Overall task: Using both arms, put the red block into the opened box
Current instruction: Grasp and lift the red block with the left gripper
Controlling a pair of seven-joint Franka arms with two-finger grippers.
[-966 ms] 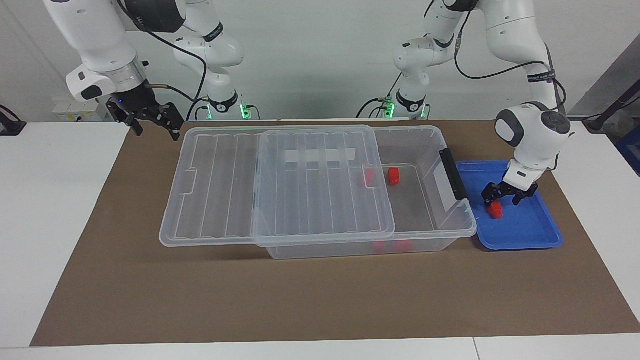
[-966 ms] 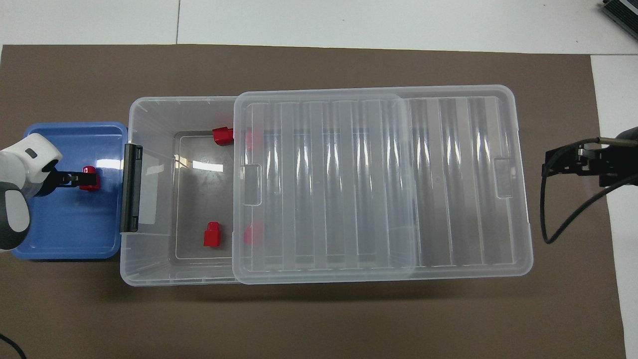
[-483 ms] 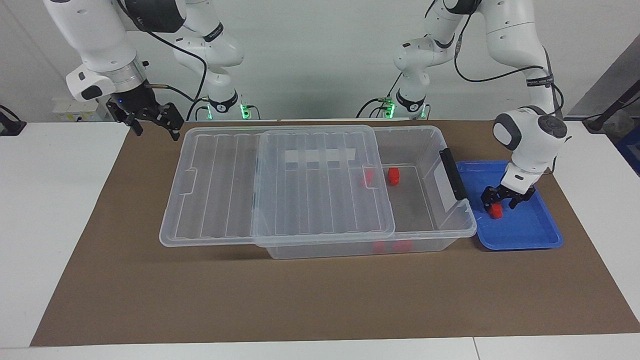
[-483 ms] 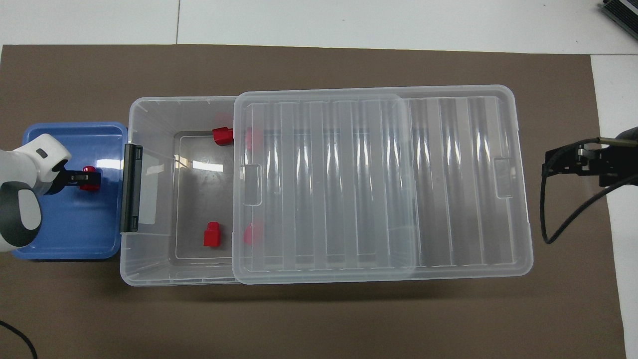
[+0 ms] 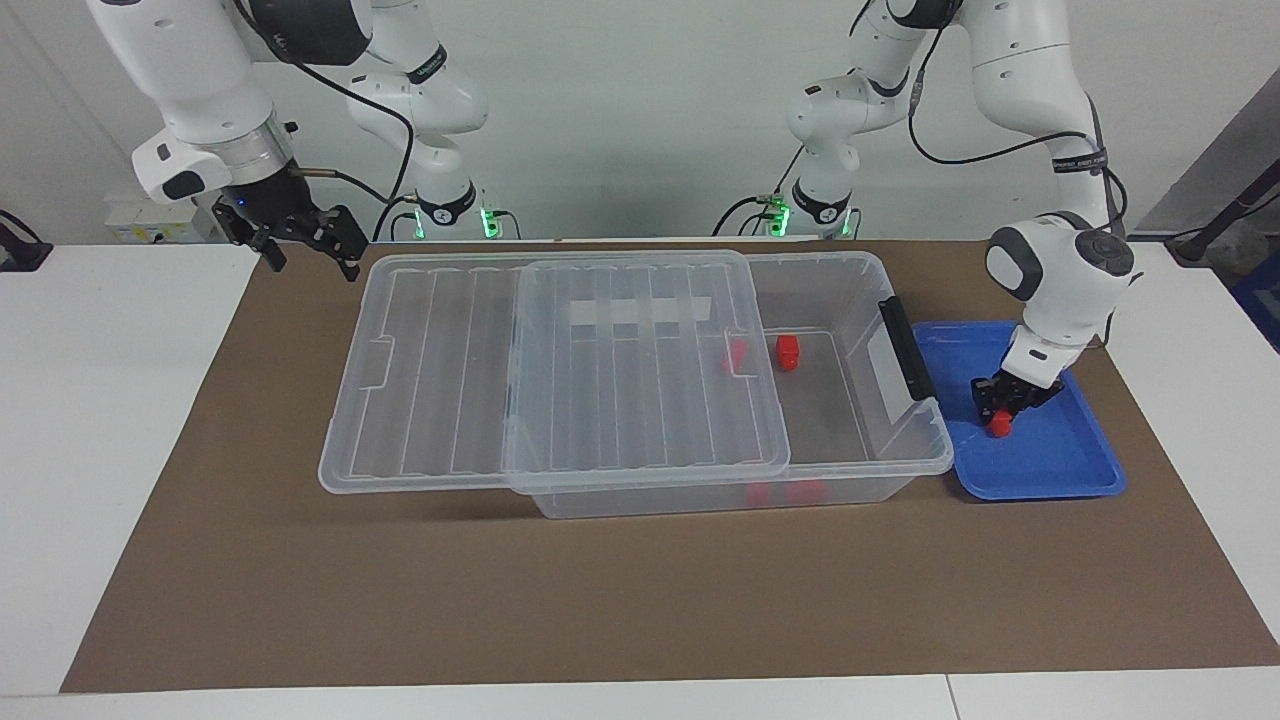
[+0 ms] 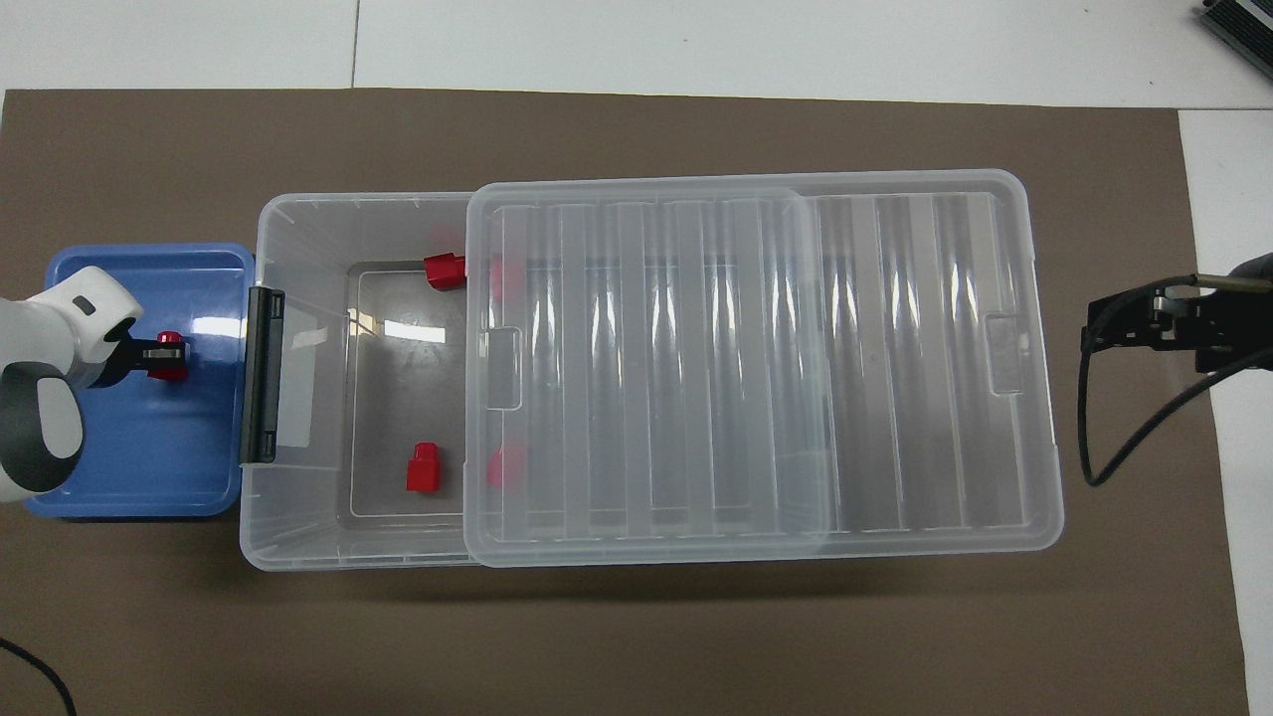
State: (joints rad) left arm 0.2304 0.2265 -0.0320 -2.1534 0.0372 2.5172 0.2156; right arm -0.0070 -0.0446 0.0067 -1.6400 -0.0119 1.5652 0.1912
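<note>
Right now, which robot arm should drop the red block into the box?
The left arm. Its gripper is shut on the red block in the blue tray, beside the box's open end. The right gripper waits, open, above the mat by the lid's end.

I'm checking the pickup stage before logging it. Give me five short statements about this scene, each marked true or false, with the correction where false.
1. The left gripper is shut on the red block in the blue tray. True.
2. The lid fully covers the box. False: it is slid toward the right arm's end, leaving the handle end open.
3. Red blocks already lie inside the box. True.
4. The right gripper holds the lid. False: it waits open beside the box, off the lid's corner, holding nothing.
5. The blue tray sits inside the box. False: it lies on the mat beside the box's black handle.
</note>
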